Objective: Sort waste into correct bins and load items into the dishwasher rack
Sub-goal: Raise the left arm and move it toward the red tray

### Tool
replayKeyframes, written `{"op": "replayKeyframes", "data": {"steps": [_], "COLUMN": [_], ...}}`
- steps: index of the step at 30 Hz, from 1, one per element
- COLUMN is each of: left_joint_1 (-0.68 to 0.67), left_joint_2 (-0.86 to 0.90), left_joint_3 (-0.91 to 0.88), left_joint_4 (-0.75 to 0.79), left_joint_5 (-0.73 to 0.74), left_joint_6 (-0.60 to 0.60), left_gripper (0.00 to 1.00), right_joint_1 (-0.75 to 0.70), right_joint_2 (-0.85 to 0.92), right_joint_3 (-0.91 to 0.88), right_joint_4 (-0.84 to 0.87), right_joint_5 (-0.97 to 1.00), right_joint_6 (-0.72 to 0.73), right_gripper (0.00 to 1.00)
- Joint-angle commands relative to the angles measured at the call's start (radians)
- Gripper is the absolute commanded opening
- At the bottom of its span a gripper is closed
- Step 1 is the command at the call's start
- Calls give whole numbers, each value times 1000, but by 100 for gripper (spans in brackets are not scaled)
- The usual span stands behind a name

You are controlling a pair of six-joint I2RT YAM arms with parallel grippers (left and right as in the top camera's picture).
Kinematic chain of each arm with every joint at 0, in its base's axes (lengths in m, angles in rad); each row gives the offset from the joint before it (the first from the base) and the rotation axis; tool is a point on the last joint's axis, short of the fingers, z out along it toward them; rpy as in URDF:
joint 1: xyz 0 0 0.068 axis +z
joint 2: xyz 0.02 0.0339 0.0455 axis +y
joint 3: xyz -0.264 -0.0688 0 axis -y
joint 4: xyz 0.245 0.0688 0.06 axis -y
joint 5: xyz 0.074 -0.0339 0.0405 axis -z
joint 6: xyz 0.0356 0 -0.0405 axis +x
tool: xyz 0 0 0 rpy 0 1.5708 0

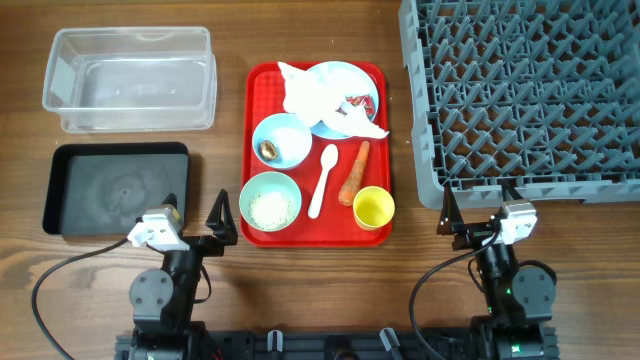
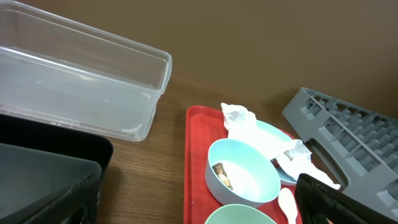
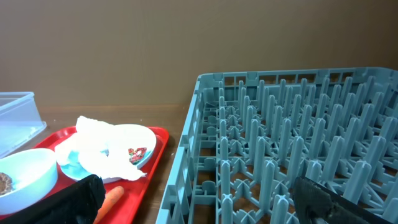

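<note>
**Both grippers released, nothing held**

Left gripper [image 1: 196, 210]: jaws spread wide, empty, at the near table edge, just beside the black tray [image 1: 115, 188]. Clear tub [image 1: 130, 80] lies behind that tray.

Right gripper [image 1: 478, 203]: jaws spread wide, empty, at the near edge of the dishwasher rack [image 1: 520, 90].

Red serving tray [image 1: 255, 150] sits between the arms and carries everything:
- Near row: pale-green bowl [image 1: 253, 195] with rice grains [image 1: 272, 208], white spoon [image 1: 322, 180], carrot piece [image 1: 356, 172], yellow cup [image 1: 373, 208].
- Middle: light-blue bowl [image 1: 290, 132] holding the brown lump [image 1: 268, 150].
- Far: blue plate [image 1: 350, 78] with crumpled napkin [image 1: 310, 92] and red-and-white wrapper [image 1: 357, 102] on it.
</note>
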Motion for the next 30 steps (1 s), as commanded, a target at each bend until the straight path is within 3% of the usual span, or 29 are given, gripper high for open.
{"op": "replayKeyframes", "data": {"steps": [1, 12, 25, 30], "left_joint_1": [-4, -4, -4, -4], "left_joint_2": [461, 461, 461, 461], "left_joint_3": [96, 96, 97, 156], "left_joint_4": [-363, -362, -352, -334], "left_joint_5": [-220, -228, -217, -143], "left_joint_6": [-472, -472, -471, -326], "left_gripper": [100, 100, 100, 100], "right_joint_1": [-5, -5, -5, -5], "right_joint_2": [276, 451, 549, 549], "right_joint_3": [116, 116, 116, 168], "right_joint_4": [-169, -140, 74, 130], "right_joint_5": [52, 181, 67, -87], "right_joint_6": [18, 311, 304, 203], "right_gripper": [100, 100, 100, 100]}}
